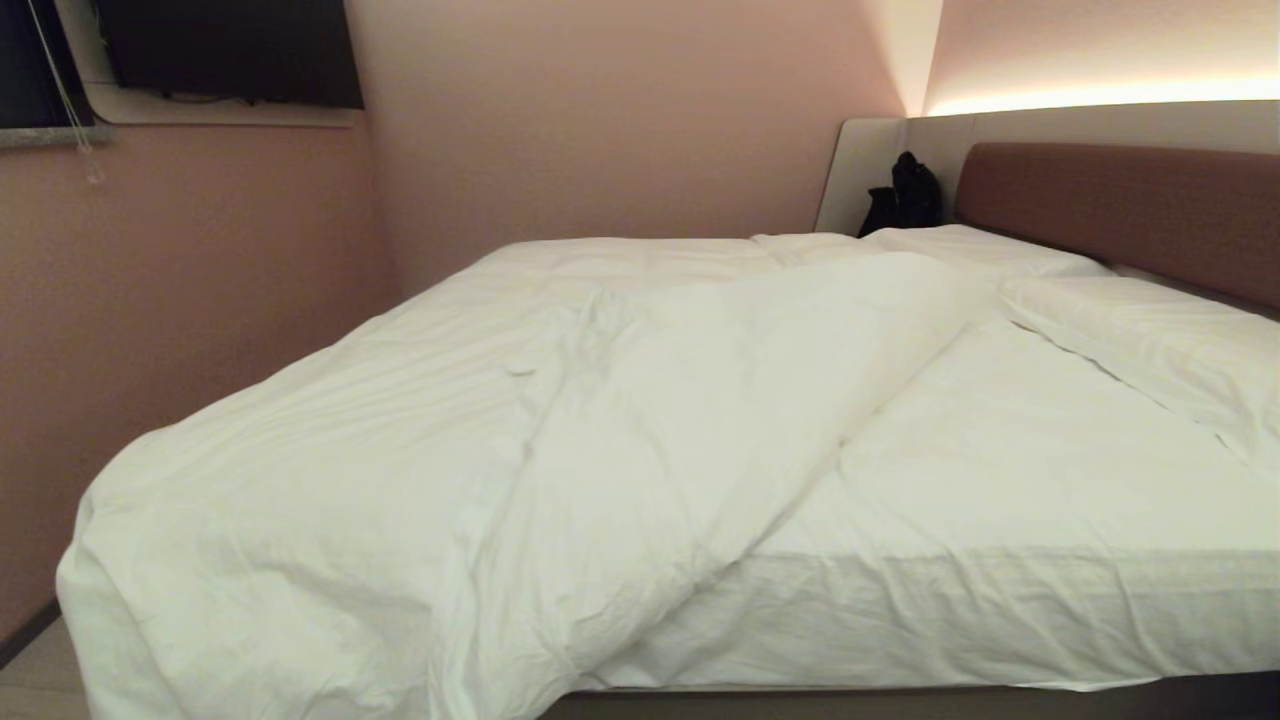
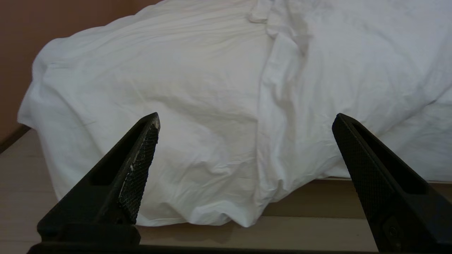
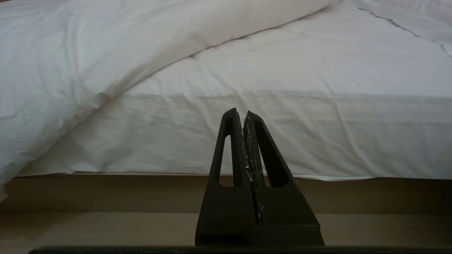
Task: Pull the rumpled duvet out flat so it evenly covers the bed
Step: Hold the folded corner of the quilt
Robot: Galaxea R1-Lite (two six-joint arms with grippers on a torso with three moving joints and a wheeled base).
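Observation:
The puffy white duvet (image 1: 420, 440) lies bunched over the left half of the bed (image 1: 1020, 470), folded back on a diagonal, so the fitted sheet on the right half is bare. One duvet corner (image 2: 197, 169) droops over the near side almost to the floor. My left gripper (image 2: 245, 118) is open, short of that hanging corner and holding nothing. Facing the bare mattress side (image 3: 317, 134), my right gripper (image 3: 239, 112) is shut and empty. Neither arm shows in the head view.
Two flat pillows (image 1: 1150, 340) lie against the reddish-brown headboard (image 1: 1130, 205). A black bag (image 1: 905, 195) sits in the far corner. A pink wall (image 1: 180, 300) runs close along the bed's left side. Beige floor (image 3: 106, 225) lies before the bed base (image 3: 141, 192).

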